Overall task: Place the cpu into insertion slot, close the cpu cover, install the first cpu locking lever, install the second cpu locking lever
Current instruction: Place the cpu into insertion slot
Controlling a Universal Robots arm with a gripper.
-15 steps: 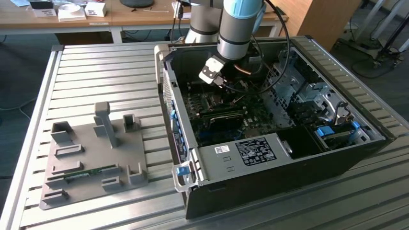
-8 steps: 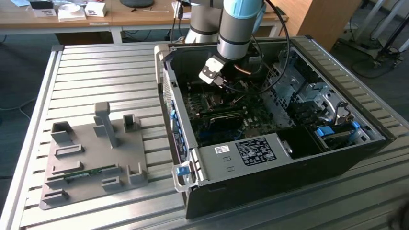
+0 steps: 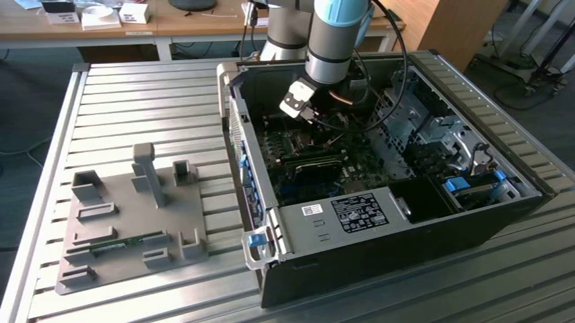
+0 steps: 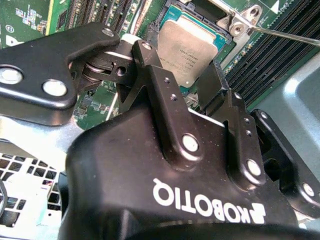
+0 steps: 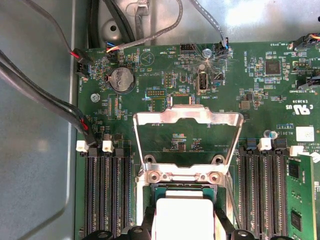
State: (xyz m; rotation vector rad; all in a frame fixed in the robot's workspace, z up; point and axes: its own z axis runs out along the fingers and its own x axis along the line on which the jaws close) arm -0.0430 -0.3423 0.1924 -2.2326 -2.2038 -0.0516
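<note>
The cpu (image 4: 186, 45), a flat square chip with a silver-grey top, lies level in the dark-framed insertion slot (image 4: 166, 14) of the green motherboard. My gripper (image 4: 180, 67) reaches down inside the open computer case (image 3: 378, 262), and its black fingers (image 4: 212, 86) press against two opposite edges of the chip. In the first wrist view the cpu (image 5: 183, 217) shows between the same fingers, with the insertion slot (image 5: 165, 192) around it. The cpu cover (image 5: 187, 117), a silvery hinged frame, stands swung open, tilted up off the board beyond the slot. In the exterior view the gripper (image 3: 313, 118) hangs over the board.
Long black memory slots (image 5: 105, 195) flank the socket on both sides. A thin metal locking lever (image 4: 287, 36) stands off beside the cover hinge. Cables (image 5: 47, 97) run along the case wall. A grey fixture plate (image 3: 126, 222) sits on the slatted table at the exterior view's left.
</note>
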